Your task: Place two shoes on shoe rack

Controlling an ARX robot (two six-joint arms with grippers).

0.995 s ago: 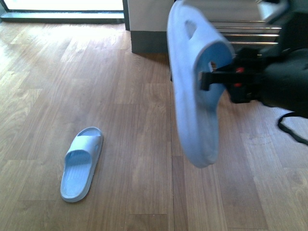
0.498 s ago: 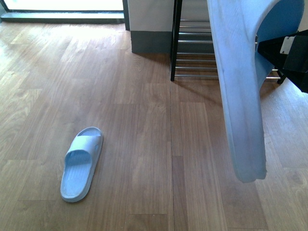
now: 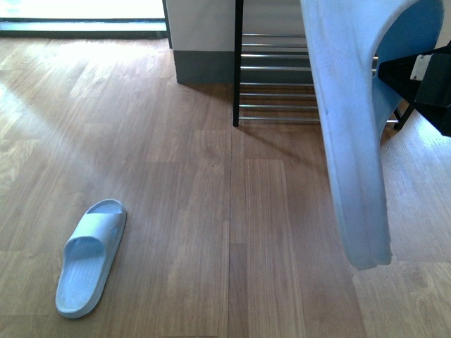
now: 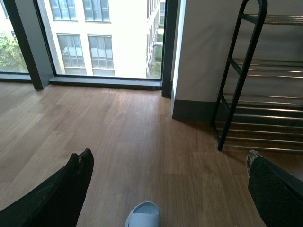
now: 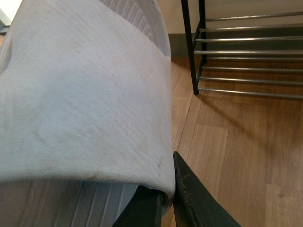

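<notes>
Now, your right gripper (image 3: 417,76) has its fingers (image 5: 189,201) pinched on the strap edge of one pale blue slide (image 3: 352,141), which hangs long and near upright above the wooden floor (image 3: 211,176), in front of the shoe rack (image 3: 282,77). Your left gripper (image 4: 170,189) has its fingers spread wide with nothing between them. Below it, the other slide (image 3: 90,257) lies flat on the floor, well apart from the rack at the floor's far edge by the wall
</notes>
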